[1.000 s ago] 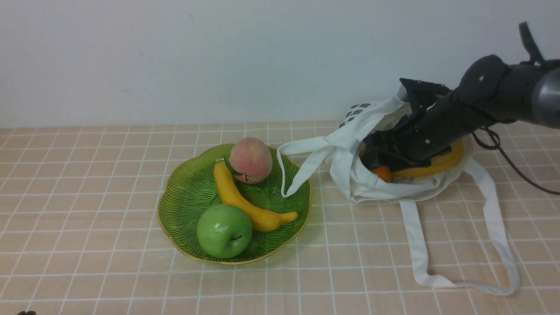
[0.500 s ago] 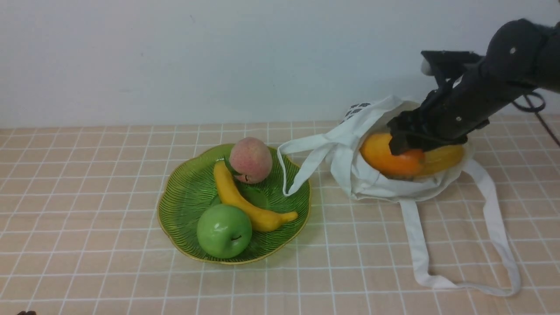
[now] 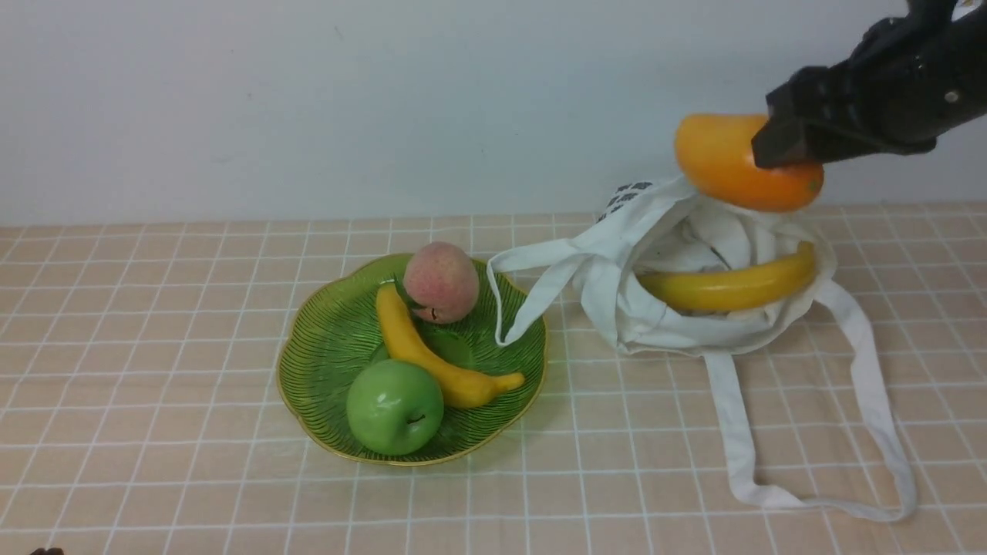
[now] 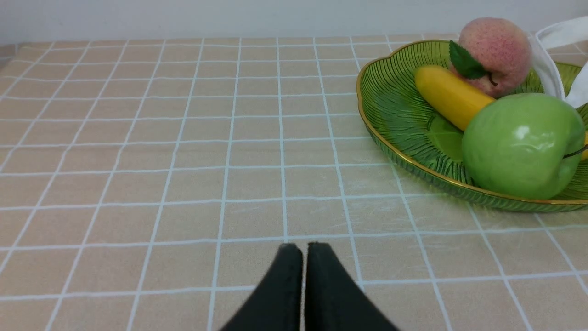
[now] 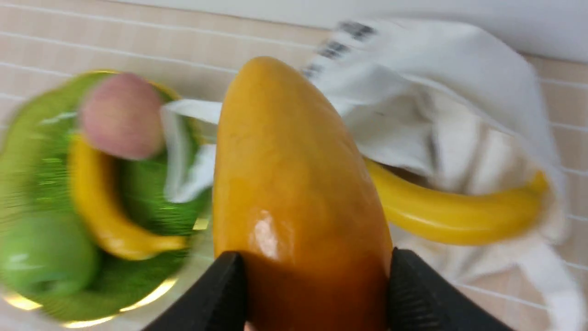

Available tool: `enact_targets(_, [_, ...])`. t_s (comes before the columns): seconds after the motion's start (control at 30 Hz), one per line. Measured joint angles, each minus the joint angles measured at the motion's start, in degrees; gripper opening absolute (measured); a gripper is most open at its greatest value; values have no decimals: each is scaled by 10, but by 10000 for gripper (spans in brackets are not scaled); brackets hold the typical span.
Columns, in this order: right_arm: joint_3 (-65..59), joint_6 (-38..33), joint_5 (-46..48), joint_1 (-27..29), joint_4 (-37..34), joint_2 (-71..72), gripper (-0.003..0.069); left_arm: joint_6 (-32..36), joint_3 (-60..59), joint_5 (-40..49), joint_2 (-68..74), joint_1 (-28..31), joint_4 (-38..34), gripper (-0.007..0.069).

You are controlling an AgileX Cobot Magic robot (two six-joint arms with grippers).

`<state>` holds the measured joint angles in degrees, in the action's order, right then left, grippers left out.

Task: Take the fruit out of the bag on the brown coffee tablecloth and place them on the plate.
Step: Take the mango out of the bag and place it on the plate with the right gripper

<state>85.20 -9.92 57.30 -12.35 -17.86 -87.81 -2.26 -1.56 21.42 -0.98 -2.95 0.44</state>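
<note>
One mango in right claw | pale wall | white-gridded cloth

A light peach-brown cloth with a grid of thin white lines spreads across the lower part of the front view, meeting a plain pale grey-white wall that fills the upper part. The black jointed robot arm at upper right suggests a robot test setup or lab; the type of building cannot be told.
</note>
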Motion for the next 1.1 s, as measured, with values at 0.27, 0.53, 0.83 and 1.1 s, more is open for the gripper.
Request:
enact_targets(0.27, [0, -89, -46, -136, -80, -47, 361, 0, 0, 0, 0, 0, 0, -8])
enact_targets(0.53, [0, -103, -194, -210, -85, -184, 353, 0, 0, 0, 0, 0, 0, -8])
enact_targets(0.83, [-1, -103, -260, -212, -92, -268, 349, 0, 0, 0, 0, 0, 0, -8])
enact_targets(1.1, [-1, -101, -248, -212, -85, -262, 627, 0, 0, 0, 0, 0, 0, -8])
